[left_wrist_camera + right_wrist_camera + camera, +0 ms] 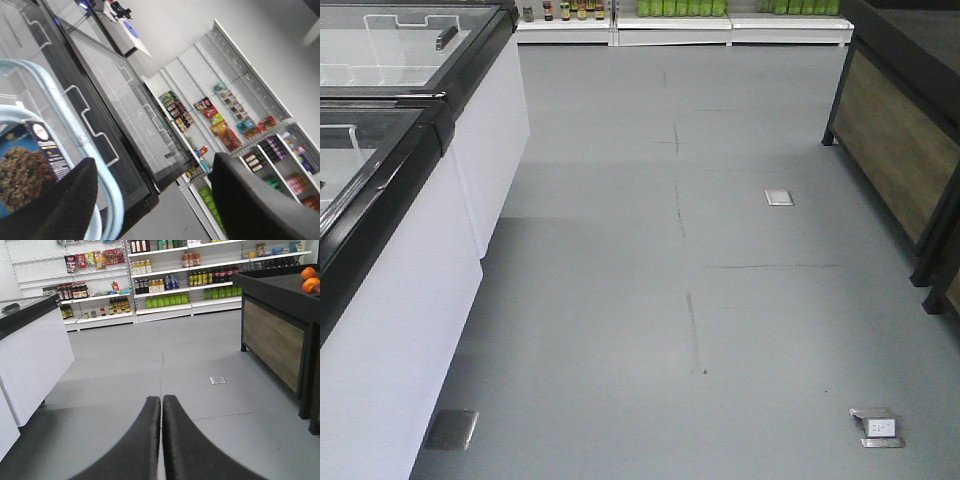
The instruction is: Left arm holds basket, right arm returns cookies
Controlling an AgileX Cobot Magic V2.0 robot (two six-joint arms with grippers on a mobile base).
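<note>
Floor (720,300): smooth grey, with thin dark seams and a few metal socket plates (779,197) set into it, as we saw from the front view. We noted white chest freezers (410,200) with black-framed glass lids along the left of the aisle. On the right stood a black-topped desk (895,140) with wood side panels, and white shelves (680,25) closed off the far end. From the right wrist view those shelves carried rows of bottles, jars and bright packets, and two oranges (310,280) lay on the desk top. The right gripper (162,398) hung low over the bare floor, pointing down the aisle, its two black fingers pressed together along their length with nothing between them. The left gripper (154,162) was tilted, so the freezer lids and more stocked shelves ran diagonally across its view. Its fingers (65,205) stood well apart, and we saw freezer, floor, stocked shelves and the basket rim in the gap. The light blue basket (112,195) sat at the lower left of that view, its rim curving just beside one finger; we could not tell whether they touched. The cookies (30,170), a dark navy box with a chocolate cookie pictured, lay inside the basket, partly hidden behind that finger.
</note>
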